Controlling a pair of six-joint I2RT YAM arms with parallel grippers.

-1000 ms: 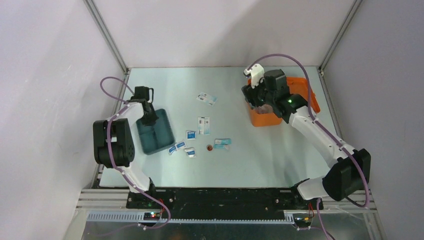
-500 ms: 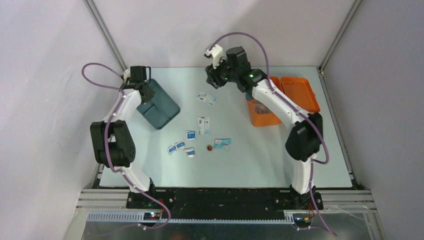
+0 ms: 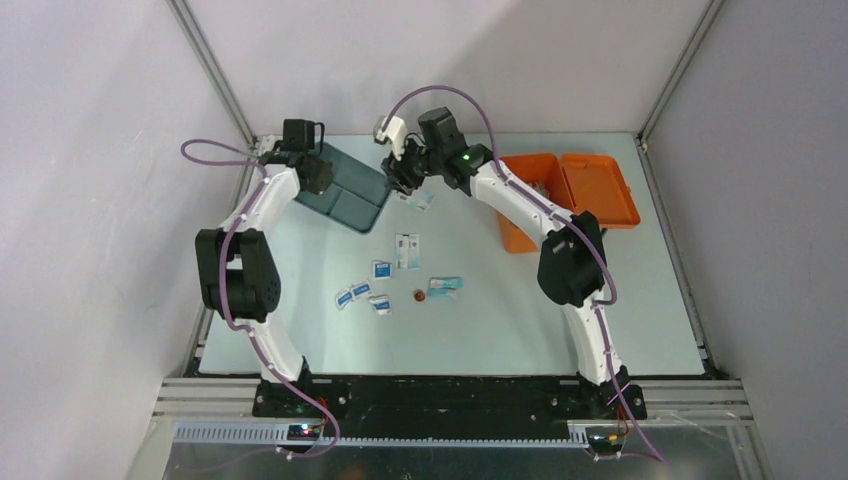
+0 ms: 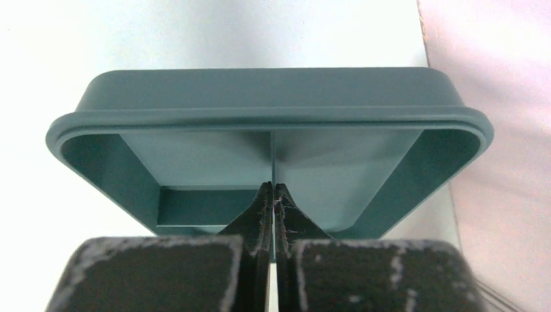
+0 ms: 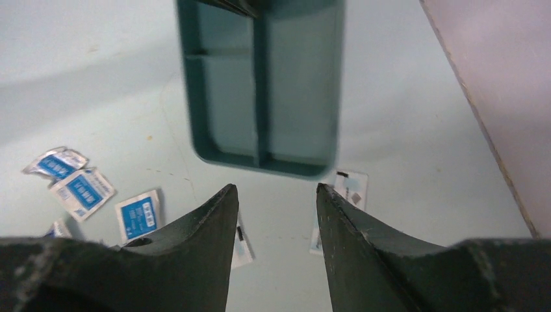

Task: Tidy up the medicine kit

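Early days: the medicine kit lies open, sachets scattered left of it; the left gripper clamps the teal divided tray, the right gripper gapes empty.

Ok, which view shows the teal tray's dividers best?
Right wrist: the teal tray is seen from above, its long and cross dividers plain. Left wrist shows it close and end-on, the left gripper shut on the middle divider. Top external shows it small, dividers barely readable.

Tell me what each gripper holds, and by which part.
Left gripper pinches the teal tray by its centre divider; right gripper is open, holding nothing.
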